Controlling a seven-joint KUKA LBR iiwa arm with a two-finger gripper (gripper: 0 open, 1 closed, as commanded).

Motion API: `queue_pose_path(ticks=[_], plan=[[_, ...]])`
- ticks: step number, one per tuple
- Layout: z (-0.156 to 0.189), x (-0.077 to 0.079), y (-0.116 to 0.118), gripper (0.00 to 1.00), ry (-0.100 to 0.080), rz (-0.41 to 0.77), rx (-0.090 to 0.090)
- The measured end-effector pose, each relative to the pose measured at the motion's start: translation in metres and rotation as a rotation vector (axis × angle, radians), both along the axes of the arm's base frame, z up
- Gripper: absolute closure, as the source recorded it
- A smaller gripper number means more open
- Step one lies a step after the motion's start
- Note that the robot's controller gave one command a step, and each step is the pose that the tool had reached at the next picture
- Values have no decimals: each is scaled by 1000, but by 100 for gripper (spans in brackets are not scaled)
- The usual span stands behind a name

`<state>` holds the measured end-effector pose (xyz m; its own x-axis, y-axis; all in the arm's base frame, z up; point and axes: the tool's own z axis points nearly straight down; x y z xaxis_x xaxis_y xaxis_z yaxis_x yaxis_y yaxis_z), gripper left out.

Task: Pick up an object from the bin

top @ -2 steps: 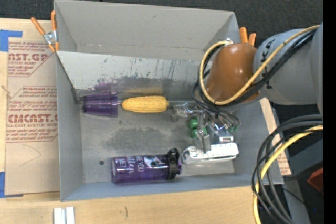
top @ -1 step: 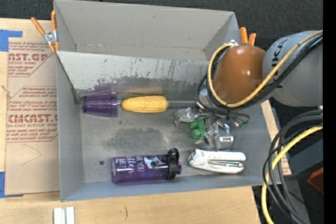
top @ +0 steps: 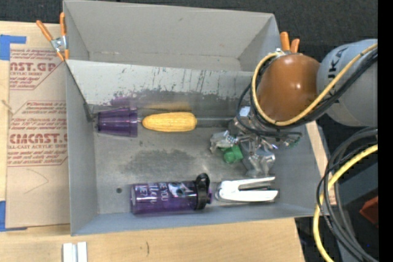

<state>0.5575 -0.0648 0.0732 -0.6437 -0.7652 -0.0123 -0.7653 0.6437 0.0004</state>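
gripper (top: 245,150) of shiny metal hung low by the bin's (top: 153,27) right wall, over a small glossy green lump (top: 232,155); whether spread or pressed together could not be told. a smooth white clip (top: 247,190) lay near the front edge.

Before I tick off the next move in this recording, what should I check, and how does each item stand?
1. Gripper is down inside the bin, at its right side: ok.
2. A candidate lies at the gripper, a small green thing right beside it: ok.
3. Green thing actually gripped: cannot tell.
4. White clip in front is apart from the gripper: close by, cannot tell.
5. Purple bottle, yellow corn cob and purple cup are out of the way, to the left: ok.
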Motion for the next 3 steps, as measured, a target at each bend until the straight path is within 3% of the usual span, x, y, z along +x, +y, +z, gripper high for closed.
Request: queue_pose_path(ticks=[1,2,3], plan=[[2,10,-18,100,29,78,30],[2,9,-19,100,29,78,30],[54,4,-17,100,19,85,25]])
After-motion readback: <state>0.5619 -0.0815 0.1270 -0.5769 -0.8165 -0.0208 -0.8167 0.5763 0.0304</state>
